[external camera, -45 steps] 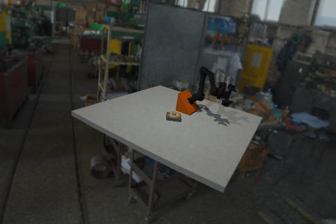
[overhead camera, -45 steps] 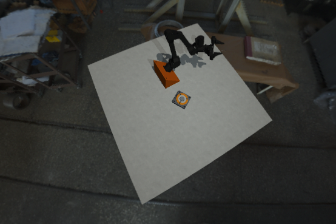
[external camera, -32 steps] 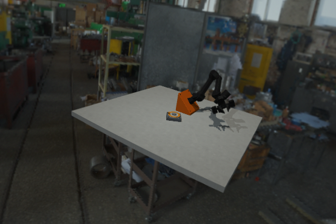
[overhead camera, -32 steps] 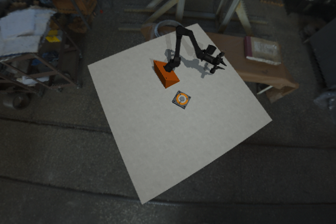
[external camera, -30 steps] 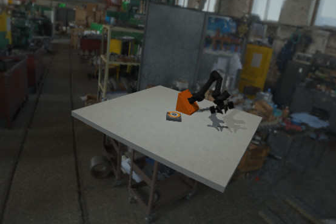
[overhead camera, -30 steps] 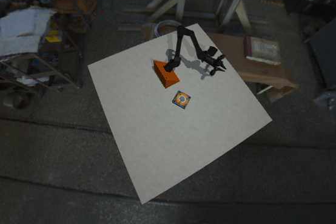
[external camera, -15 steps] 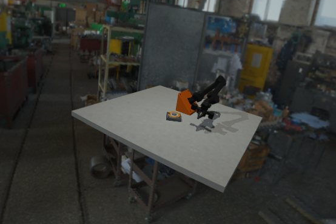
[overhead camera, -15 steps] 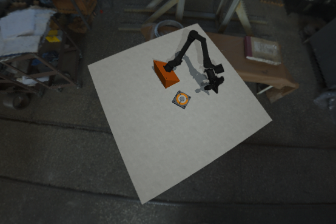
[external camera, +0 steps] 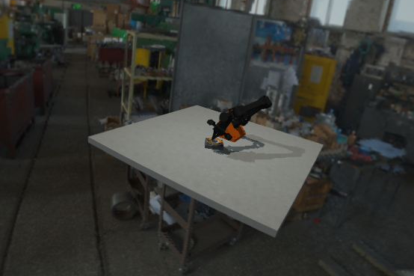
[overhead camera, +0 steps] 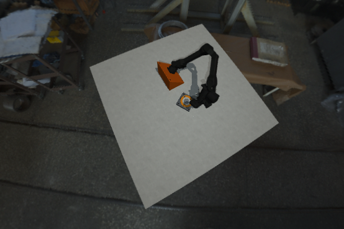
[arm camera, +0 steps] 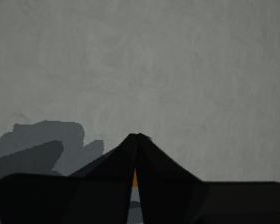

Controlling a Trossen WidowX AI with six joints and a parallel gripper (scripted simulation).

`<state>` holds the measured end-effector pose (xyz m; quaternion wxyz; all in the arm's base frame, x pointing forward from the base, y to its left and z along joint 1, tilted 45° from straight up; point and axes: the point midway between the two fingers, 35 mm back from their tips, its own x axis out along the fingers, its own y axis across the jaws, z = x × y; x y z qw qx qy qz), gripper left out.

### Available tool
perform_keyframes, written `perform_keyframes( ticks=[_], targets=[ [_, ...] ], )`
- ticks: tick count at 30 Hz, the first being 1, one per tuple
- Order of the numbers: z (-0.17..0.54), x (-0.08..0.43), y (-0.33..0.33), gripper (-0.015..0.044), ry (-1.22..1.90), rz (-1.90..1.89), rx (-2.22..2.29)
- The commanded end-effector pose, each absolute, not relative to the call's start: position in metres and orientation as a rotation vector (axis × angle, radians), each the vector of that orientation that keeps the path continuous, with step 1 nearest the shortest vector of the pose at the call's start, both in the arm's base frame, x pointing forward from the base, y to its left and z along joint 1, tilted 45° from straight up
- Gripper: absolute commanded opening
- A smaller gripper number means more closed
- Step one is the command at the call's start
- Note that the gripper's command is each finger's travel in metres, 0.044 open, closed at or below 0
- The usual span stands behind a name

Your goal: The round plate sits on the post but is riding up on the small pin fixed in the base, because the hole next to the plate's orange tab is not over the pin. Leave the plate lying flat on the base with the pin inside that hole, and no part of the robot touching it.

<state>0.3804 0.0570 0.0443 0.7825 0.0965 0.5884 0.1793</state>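
Tool fingers pressed together on nothing, beside the round plate; no legible writing.

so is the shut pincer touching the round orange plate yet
Cannot tell. From the top, the black pincer overlaps the edge of the round orange plate; the wrist view shows only an orange sliver behind the closed fingers. No view shows a contact or a gap.

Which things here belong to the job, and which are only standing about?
Belong to the job:
- round plate
- base
- gripper, shut, holding nothing, at the plate's edge

Only standing about:
- orange block under the arm
- table
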Motion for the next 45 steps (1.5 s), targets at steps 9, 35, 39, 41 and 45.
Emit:
perform_keyframes(
  ticks=[9, 35, 39, 41, 45],
  targets=[
    [0.001, 0.341, -0.011, 0.0000, 1.524, 0.696, 0.521],
    [-0.038, 0.331, 0.018, 0.0000, 1.524, 0.697, 0.523],
    [-0.041, 0.326, 0.015, 0.0000, 1.524, 0.697, 0.523],
    [-0.043, 0.324, 0.014, 0.0000, 1.524, 0.697, 0.523],
    [-0.044, 0.321, 0.013, 0.0000, 1.524, 0.697, 0.523]
  ],
)
